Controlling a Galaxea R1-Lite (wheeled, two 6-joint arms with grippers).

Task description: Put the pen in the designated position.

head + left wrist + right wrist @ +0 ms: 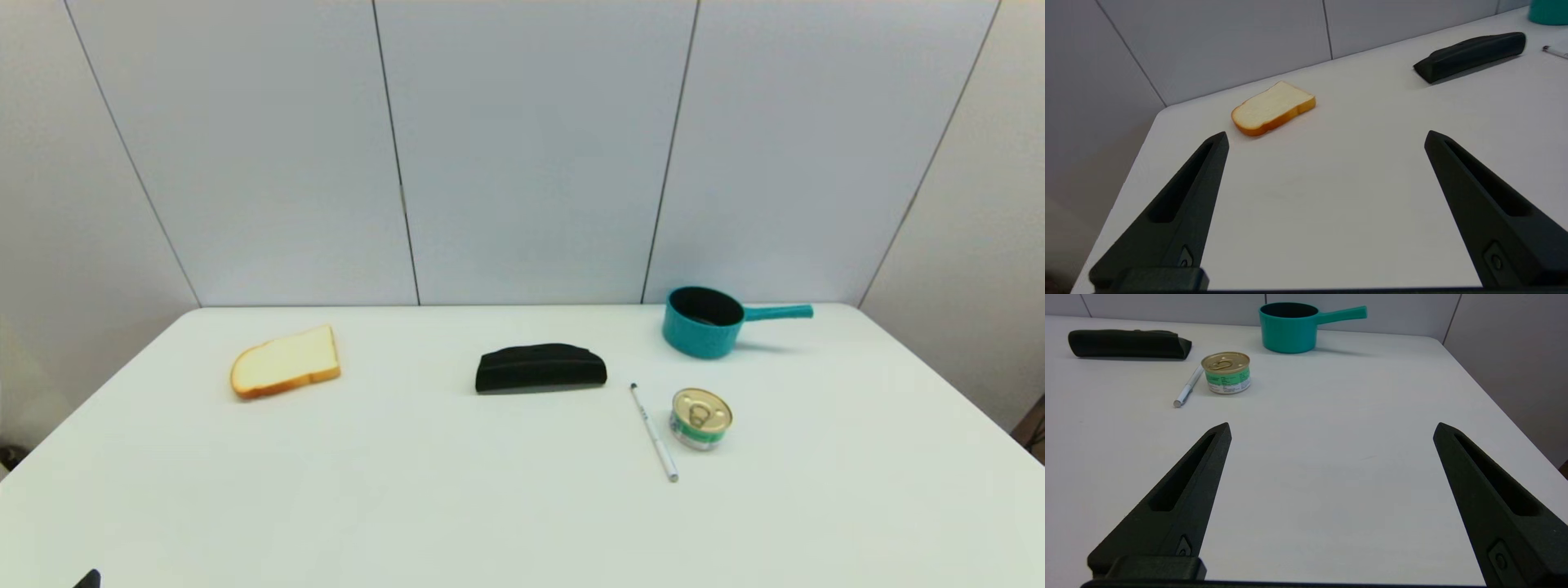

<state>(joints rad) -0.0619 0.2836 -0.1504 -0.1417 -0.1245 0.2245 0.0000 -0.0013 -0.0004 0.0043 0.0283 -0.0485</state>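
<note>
Head overview; two low wrist views

The slim white pen (653, 432) lies flat on the tabletop, black tip pointing away.

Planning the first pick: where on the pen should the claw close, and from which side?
Grip the pen at mid-barrel, from straight above, fingers closing across its slim length. It lies flat on the table, with the tin can close on its right, so go a little toward the near end, where the gap is wider.
</note>
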